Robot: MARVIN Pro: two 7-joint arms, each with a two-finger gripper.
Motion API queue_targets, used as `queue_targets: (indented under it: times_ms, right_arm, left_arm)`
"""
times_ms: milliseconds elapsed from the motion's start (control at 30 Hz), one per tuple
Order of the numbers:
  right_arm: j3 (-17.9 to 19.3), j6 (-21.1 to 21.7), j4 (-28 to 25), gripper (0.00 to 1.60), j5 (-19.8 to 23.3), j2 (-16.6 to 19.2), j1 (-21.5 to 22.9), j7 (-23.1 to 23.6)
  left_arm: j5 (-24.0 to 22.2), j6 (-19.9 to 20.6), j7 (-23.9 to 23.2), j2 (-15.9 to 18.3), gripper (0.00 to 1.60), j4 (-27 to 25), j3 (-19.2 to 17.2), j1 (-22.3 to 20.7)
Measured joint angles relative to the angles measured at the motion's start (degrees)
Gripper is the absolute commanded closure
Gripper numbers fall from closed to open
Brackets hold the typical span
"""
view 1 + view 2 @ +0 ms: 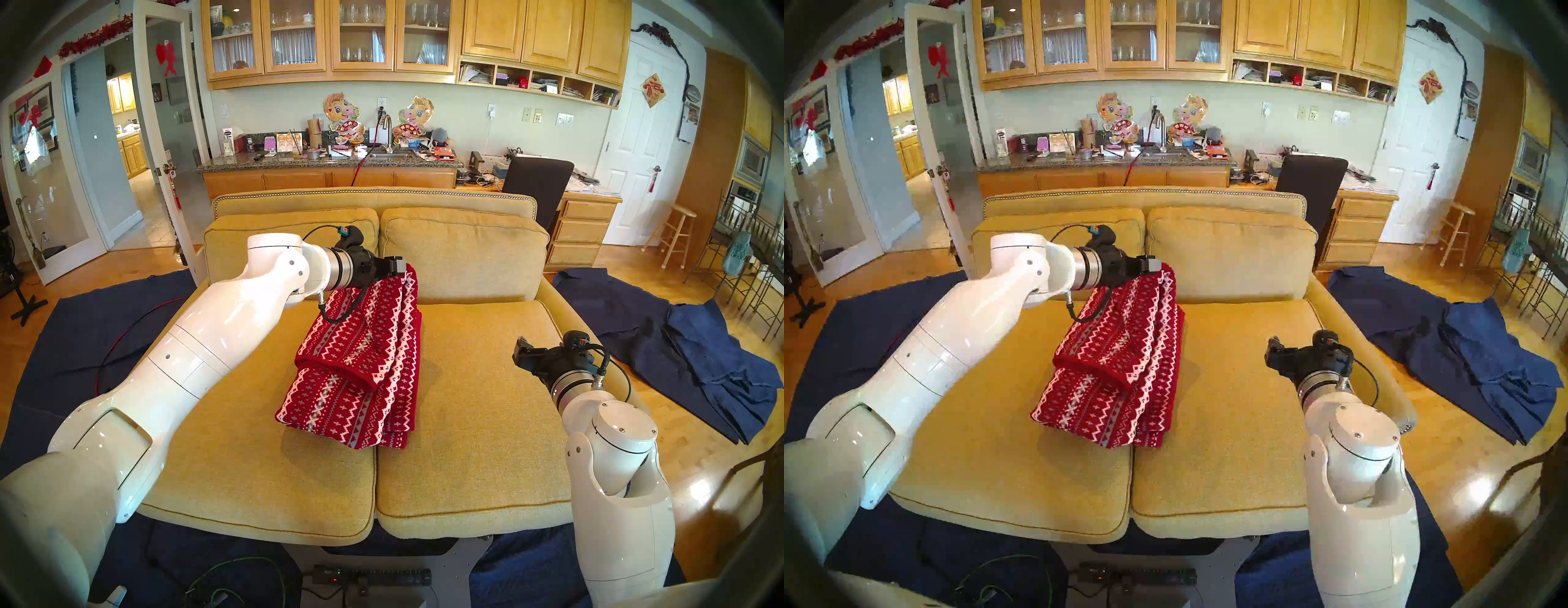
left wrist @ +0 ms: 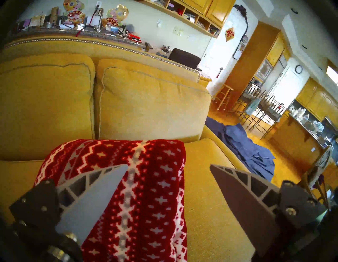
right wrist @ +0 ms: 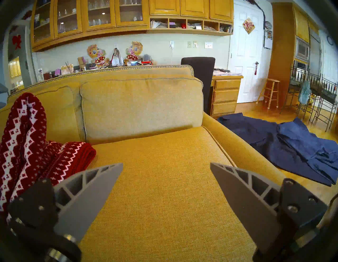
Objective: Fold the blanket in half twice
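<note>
Right gripper (image 3: 166,164): nearest to me, hovering low over the sofa's right seat cushion (image 1: 471,407). Fingers spread wide, nothing between them but bare yellow fabric. It is well apart from the blanket.

Blanket (image 1: 352,382): the red one with white and grey zigzags and crosses. It lies folded in several layers across the seam between the two seat cushions, roughly mid-seat. The near end rests flat. A thick red-edged fold crosses its middle. The far end is drawn up off the seat into a narrow peak.

Left gripper (image 1: 399,266): reached out from the left, at the top of that peak and pointing toward the right. In its wrist view the fingers (image 2: 102,184) stand wide, with the patterned cloth lying below and between them. The cloth stays up without being pinched; I cannot tell whether either finger carries it.

Back cushions (image 1: 462,250): bare, just behind the raised peak.

Navy cloths (image 1: 700,361): crumpled on the wood floor to the right of the sofa.

Counter (image 1: 326,163): cluttered, behind the sofa back.
</note>
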Motion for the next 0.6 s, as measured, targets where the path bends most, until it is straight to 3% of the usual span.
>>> queue_targets:
  times_ms: [200, 600]
  right_arm:
    - [0.0, 0.0, -0.02, 0.0, 0.0, 0.0, 0.0, 0.0]
    - [0.0, 0.0, -0.03, 0.0, 0.0, 0.0, 0.0, 0.0]
  left_arm:
    - [2.41, -2.82, -3.84, 0.17, 0.0, 3.02, 1.14, 0.3]
    - [7.44, -7.37, -6.15, -0.63, 0.0, 4.19, 5.18, 1.77]
